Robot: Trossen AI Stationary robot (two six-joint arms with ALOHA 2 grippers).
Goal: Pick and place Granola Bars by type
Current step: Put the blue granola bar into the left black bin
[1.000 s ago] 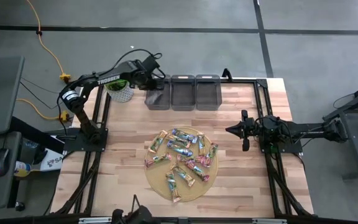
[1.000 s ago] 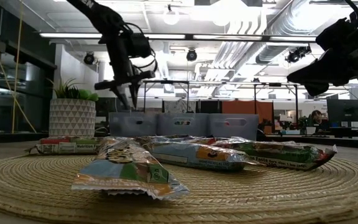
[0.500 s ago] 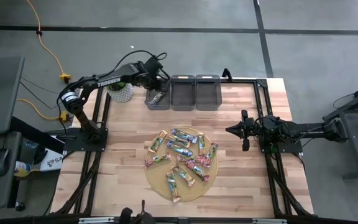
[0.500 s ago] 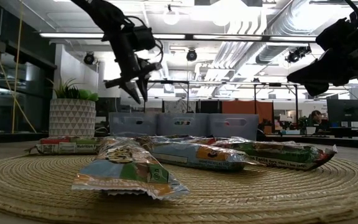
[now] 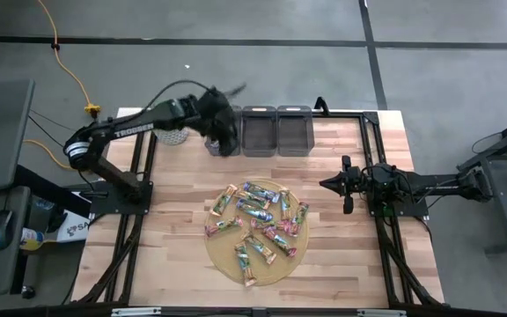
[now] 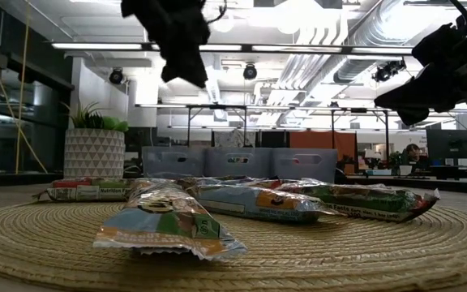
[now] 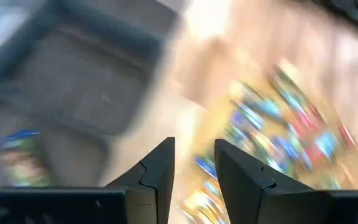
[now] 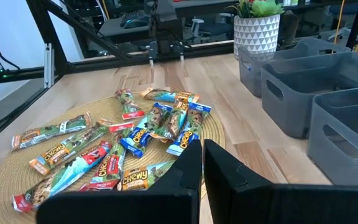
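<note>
My left fingers (image 5: pixel 225 141) hang over the near edge of the leftmost of three grey plastic bins (image 5: pixel 260 132) lined up along the far edge of the light wooden plank desk (image 5: pixel 341 255). The left wrist view shows these fingers with a narrow gap between them and nothing gripped. That same view, though blurred, shows one green and blue wrapped bar (image 7: pixel 18 158) lying inside the leftmost bin.

My right fingers (image 5: pixel 346 186) are parked above the right side of the desk, clear of the mat. The right wrist view shows them nearly closed and empty.

The foil-wrapped Granola Bars (image 5: pixel 255 222) lie scattered on a round woven straw mat (image 5: pixel 224 260) at the centre of the desk. Wrappers in blue, green, brown and red are mixed together, several overlapping. In the low view, one blue and orange bar (image 6: pixel 167 221) lies nearest the camera.

A white patterned pot holding a green plant (image 6: pixel 94 146) stands on the desk just left of the bins.

Surface: the desk sits in a black metal frame on a grey concrete floor (image 5: pixel 236 70). A yellow cable (image 5: pixel 70 70) runs across the floor to the left. The low view shows an open room behind, with ceiling ducts and strip lights.
</note>
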